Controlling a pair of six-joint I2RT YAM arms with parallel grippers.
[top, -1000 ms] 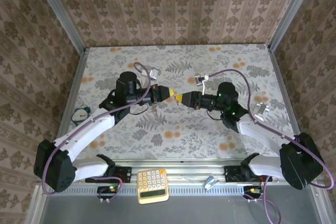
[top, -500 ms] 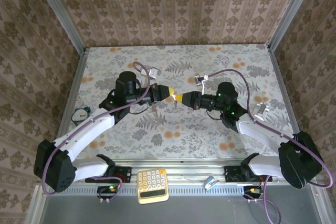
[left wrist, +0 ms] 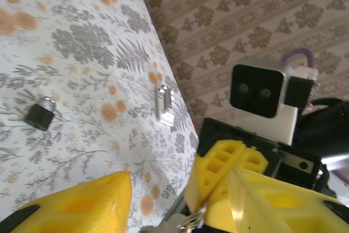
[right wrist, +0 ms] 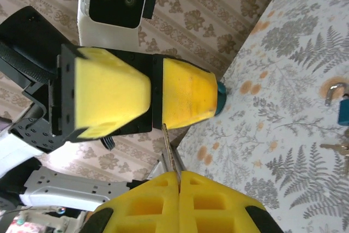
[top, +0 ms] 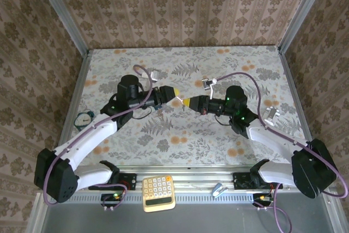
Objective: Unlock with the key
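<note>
Two robot arms are meeting nose to nose above the middle of the flower-patterned table (top: 180,135). The right gripper (right wrist: 178,179) is pinching the key (right wrist: 167,141) between its yellow pads, which are pressing tight together. The thin metal blade is showing, poking out of the seam toward the opposite hand, and the rounded head is just outside the finger tips. The left gripper (top: 175,96) is facing it just past the blade's tip, its two yellow fingers (left wrist: 82,205) standing apart with a clear gap between them and gripping nothing. A small metal ring (left wrist: 188,223) is peeking up at the bottom edge of the left wrist view, between the two hands. Down on the cloth, a blue padlock (right wrist: 343,110) with a metal shackle is lying flat, with loose keys (right wrist: 334,147) just beside it. A small silver fitting (top: 271,114) is lying near the table's right edge, and a yellow calculator (top: 159,192) is sitting on the near rail between the arm bases.
</note>
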